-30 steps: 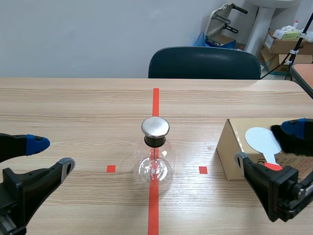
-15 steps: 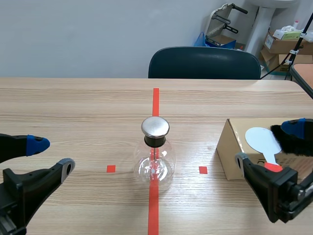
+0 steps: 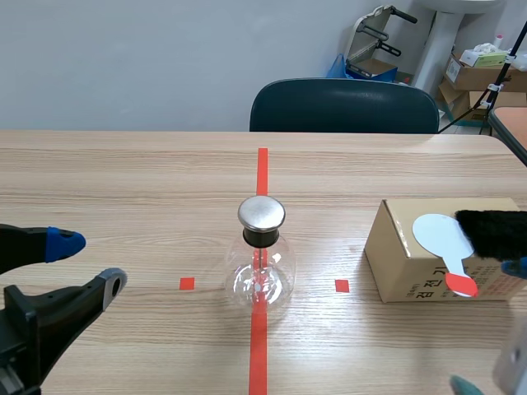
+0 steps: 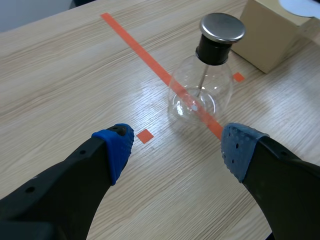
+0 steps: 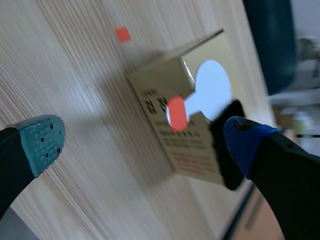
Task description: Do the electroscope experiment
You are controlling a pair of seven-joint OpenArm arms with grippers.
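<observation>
The electroscope, a round glass flask [image 3: 259, 267] with a metal cap [image 3: 262, 213], stands on the red centre line. In the left wrist view the flask [image 4: 200, 95] is just ahead of my left gripper [image 4: 177, 147], which is open and holds nothing. A white paddle with a red handle [image 3: 445, 244] and a piece of black fur [image 3: 494, 233] lie on a cardboard box [image 3: 412, 271] at the right. My right gripper [image 5: 145, 140] is open, hovering above and in front of the box [image 5: 170, 145], with the paddle [image 5: 212, 87] between its spread fingers in that view.
A dark chair [image 3: 344, 105] stands behind the table's far edge. Boxes and other gear are stacked in the room's back right corner [image 3: 478, 70]. Small orange-red squares mark the table on either side of the flask.
My right gripper has pulled back from the box toward the near right corner, so only its fingertips show in the scene view. The left arm and the flask have not moved.
</observation>
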